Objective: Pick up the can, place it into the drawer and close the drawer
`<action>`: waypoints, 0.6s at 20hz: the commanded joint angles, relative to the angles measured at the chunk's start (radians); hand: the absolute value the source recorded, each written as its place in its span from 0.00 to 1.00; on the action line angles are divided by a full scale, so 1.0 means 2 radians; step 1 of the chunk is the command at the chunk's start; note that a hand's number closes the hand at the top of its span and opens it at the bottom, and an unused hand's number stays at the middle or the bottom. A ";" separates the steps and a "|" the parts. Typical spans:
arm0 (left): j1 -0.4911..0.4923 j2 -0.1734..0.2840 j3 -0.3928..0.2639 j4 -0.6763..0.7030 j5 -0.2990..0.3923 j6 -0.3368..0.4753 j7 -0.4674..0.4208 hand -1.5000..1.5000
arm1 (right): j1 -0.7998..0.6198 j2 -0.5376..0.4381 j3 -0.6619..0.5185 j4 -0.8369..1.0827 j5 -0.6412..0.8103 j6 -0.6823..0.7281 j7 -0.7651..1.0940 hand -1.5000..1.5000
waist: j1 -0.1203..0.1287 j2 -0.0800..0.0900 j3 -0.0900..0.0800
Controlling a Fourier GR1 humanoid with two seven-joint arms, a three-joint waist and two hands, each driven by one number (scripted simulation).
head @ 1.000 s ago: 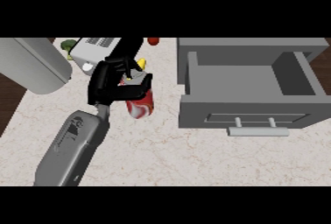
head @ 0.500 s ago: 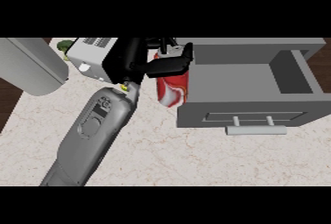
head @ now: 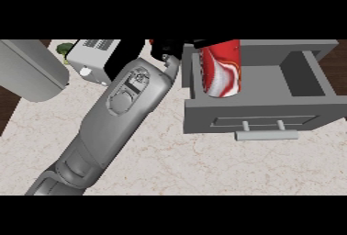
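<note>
We hold the can with our left hand, whose black fingers curl round its upper end at the top edge of the view. The can is red with white swirls and hangs upright over the left part of the open drawer, its lower end just above or inside the left wall; we cannot tell whether it touches the floor of the drawer. To the can's right the drawer's inside lies free all the way to the right wall. The drawer stands pulled out toward us, its front panel with the handle jutting over the counter. Our left forearm runs slantwise from the lower left up to the hand, crossing the counter just beside the drawer's left wall. Left of the arm a grey box with slots sits near the counter's far edge, with a small green thing beside it and a large grey rounded body at the far left. The counter in front of the drawer is bare marble down to the lower edge. Our right hand does not show.
</note>
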 commanded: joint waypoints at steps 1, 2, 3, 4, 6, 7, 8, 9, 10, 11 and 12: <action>-0.033 -0.002 -0.012 0.051 0.016 0.015 -0.013 1.00 | -0.013 0.001 0.000 -0.006 0.006 -0.011 0.021 0.00 | 0.000 0.000 0.000; -0.085 -0.002 0.023 0.104 0.016 -0.002 -0.028 1.00 | -0.036 -0.005 -0.001 0.025 0.009 -0.009 0.007 0.00 | -0.005 0.003 0.000; -0.072 -0.002 -0.006 0.100 0.033 0.024 -0.019 1.00 | 0.010 0.011 0.013 -0.045 0.005 -0.007 0.030 0.00 | -0.009 0.001 0.000; -0.098 -0.002 -0.023 0.105 0.051 0.039 -0.009 1.00 | -0.033 0.006 0.011 0.027 0.016 -0.008 -0.001 0.00 | -0.008 0.003 0.000; -0.110 -0.002 -0.002 0.126 0.046 0.029 -0.018 1.00 | -0.012 -0.005 -0.002 -0.001 0.006 0.001 0.012 0.00 | -0.006 0.001 0.000; -0.111 -0.002 -0.006 0.144 0.060 0.019 -0.031 1.00 | 0.001 0.005 0.000 0.002 -0.005 0.009 -0.001 0.00 | -0.010 0.002 0.000; -0.132 -0.002 -0.007 0.156 0.054 0.017 -0.010 1.00 | -0.007 -0.004 -0.008 0.008 0.003 0.007 0.001 0.00 | -0.008 0.002 0.000; -0.134 -0.002 0.005 0.180 0.056 0.014 -0.038 1.00 | 0.000 0.010 0.006 0.012 0.010 0.007 -0.010 0.00 | -0.009 0.003 0.000; -0.123 -0.002 -0.032 0.182 0.080 0.030 -0.054 1.00 | -0.025 0.004 0.011 0.005 0.016 -0.004 0.012 0.00 | -0.013 0.004 0.000; -0.136 -0.002 -0.020 0.199 0.083 0.017 -0.062 1.00 | -0.009 -0.007 -0.015 0.021 -0.012 0.018 -0.012 0.00 | -0.017 0.005 0.001; -0.144 -0.002 -0.006 0.208 0.072 0.006 -0.054 1.00 | -0.019 0.003 0.009 0.002 0.017 -0.003 0.017 0.00 | -0.007 0.003 0.000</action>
